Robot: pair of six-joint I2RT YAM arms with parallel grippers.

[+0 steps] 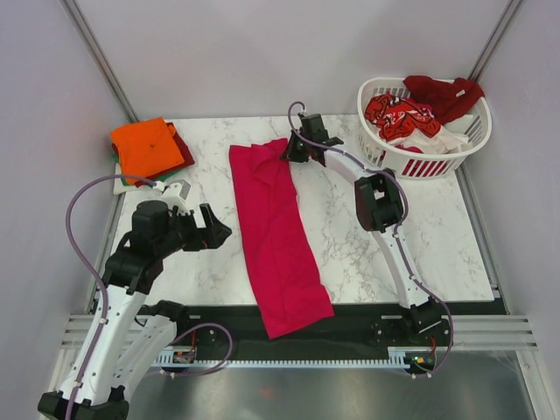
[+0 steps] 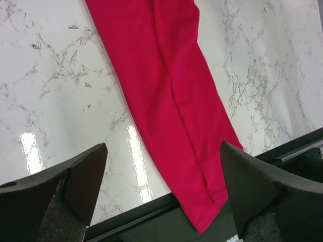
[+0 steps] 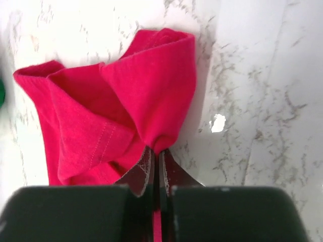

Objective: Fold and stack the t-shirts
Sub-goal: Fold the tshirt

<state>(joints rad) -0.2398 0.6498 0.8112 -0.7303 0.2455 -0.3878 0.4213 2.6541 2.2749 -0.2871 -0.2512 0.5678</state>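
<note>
We counted one magenta-red t-shirt [image 1: 278, 236] spread at the centre of the frame. At the upper left we counted one stack showing three colours: one orange t-shirt [image 1: 144, 144] on top, with one dark red layer [image 1: 185, 153] and one green layer [image 1: 156, 183] beneath it. At the upper right we counted one white basket [image 1: 385, 162] holding three visible garments: one red-patterned garment [image 1: 398, 116], one dark red garment [image 1: 446, 94] and one white garment [image 1: 451, 142]. We counted two arms, one left arm [image 1: 131, 262] and one right arm [image 1: 381, 206], and two grippers, one left gripper [image 1: 213, 229] and one right gripper [image 1: 289, 149]. We counted one marble table [image 1: 367, 254].
</note>
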